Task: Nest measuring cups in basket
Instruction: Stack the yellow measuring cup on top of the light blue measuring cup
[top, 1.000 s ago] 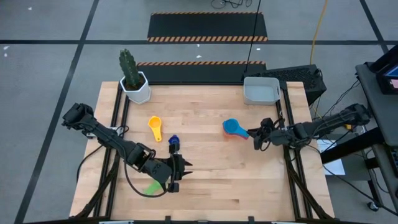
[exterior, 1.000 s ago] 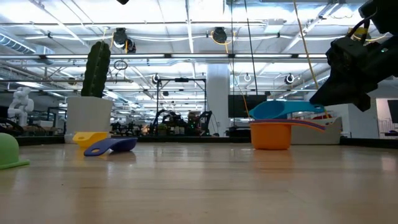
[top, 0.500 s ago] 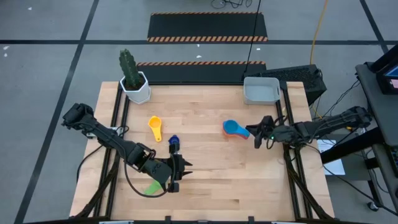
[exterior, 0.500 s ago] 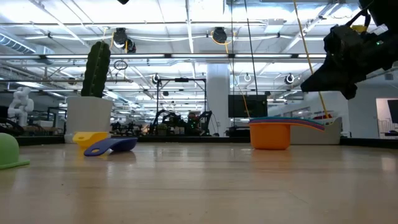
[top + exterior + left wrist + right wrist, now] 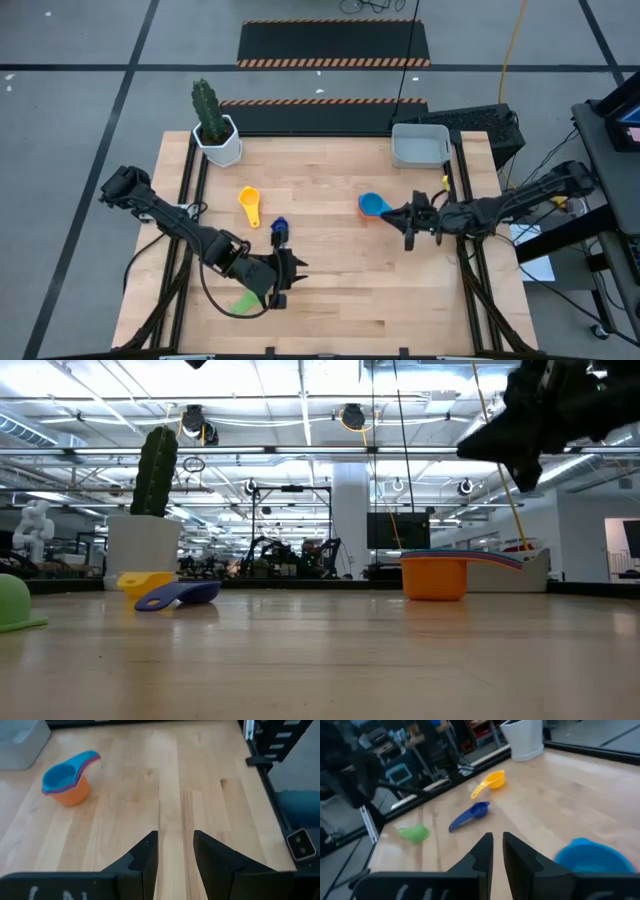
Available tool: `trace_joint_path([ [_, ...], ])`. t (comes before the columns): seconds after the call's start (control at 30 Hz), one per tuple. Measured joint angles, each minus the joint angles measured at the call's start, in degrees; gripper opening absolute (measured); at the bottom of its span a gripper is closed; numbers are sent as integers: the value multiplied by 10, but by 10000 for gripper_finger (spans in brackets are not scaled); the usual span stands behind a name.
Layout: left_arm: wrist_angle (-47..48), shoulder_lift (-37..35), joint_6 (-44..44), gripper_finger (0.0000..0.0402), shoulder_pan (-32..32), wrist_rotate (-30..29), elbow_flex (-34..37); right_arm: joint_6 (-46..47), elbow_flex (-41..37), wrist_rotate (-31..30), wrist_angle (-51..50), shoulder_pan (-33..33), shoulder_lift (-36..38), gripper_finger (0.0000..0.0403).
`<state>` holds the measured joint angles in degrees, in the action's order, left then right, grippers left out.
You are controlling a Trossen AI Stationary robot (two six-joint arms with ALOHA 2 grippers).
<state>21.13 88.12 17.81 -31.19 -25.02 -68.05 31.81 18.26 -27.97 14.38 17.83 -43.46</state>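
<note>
A nested stack (image 5: 373, 206) stands right of the table's centre, an orange cup at the bottom and a light blue cup (image 5: 62, 771) on top, its handles level (image 5: 490, 557). Three cups lie singly on the wood: yellow (image 5: 248, 203), dark blue (image 5: 279, 228) and green (image 5: 244, 301). The grey basket (image 5: 420, 146) sits at the far right corner. My right gripper (image 5: 402, 218) hovers above the table just right of the stack, its fingers (image 5: 487, 847) a narrow gap apart and holding nothing. My left gripper (image 5: 290, 268) waits open near the dark blue cup.
The white hexagonal cactus pot (image 5: 216, 138) stands at the far left corner. Bare wood stretches between the stack and the near edge (image 5: 175, 785). Black frame rails run along the table's left and right sides (image 5: 462, 190).
The light blue cup, tilted on top of the orange cup a second ago, now sits level in the stack. My right gripper has risen and moved toward the table's left, closer to the stack. The left arm has kept still.
</note>
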Motion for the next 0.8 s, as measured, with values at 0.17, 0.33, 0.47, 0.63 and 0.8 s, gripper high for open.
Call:
trace_joint_path([
  [0.17, 45, 0, 30, 127, -16, 0, 0, -28, 110, 18, -54, 27, -87, 34],
  [0.33, 75, 0, 75, 127, -69, 0, 0, -55, 187, 28, -105, 60, -144, 34],
  [0.47, 90, 10, 102, 127, -127, -1, -1, -54, 197, 31, -123, 77, -153, 34],
  [0.63, 101, 35, 118, 128, -194, 1, 0, -35, 197, 30, -129, 87, -144, 34],
  [0.8, 136, 53, 172, 152, -229, -1, 0, -34, 198, 43, -121, 94, -143, 34],
])
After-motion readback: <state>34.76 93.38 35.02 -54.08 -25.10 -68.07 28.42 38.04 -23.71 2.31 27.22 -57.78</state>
